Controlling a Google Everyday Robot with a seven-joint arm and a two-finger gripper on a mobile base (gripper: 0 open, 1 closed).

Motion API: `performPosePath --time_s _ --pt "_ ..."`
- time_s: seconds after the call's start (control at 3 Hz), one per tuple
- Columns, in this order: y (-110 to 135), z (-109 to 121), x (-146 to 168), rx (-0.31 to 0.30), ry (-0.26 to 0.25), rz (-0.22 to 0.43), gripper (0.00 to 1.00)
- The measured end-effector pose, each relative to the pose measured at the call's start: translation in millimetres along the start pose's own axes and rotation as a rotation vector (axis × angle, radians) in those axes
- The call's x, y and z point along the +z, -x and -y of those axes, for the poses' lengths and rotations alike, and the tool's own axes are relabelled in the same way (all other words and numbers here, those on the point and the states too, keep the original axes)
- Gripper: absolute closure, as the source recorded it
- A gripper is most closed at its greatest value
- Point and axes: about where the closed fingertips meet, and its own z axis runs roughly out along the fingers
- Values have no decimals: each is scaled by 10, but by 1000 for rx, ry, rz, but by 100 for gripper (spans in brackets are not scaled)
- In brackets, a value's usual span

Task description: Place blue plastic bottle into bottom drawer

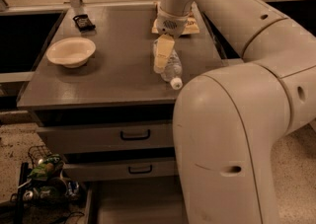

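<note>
Here, jaws at blue plastic bottle (172,70) on grey cabinet top (118,55).

The arm (224,134) is cased in smooth cream-white shells, thick and rounded, the nearest link a big bulging dome. Thin seams run where the shells meet, and small dark oval holes (232,169) dot them, one or two to a link. The wrist (174,3) is a plain white cylinder with a small grey speckled patch (170,23) at its lower rim. Below it the gripper (164,54) is pale yellow and tapered, low over the cabinet top (113,67), at the bottle (172,70)
</note>
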Motion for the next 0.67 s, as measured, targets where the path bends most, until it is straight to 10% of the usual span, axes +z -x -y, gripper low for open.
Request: performPosePath --time_s 0.67 --pt "0 0 0 0 0 0 49"
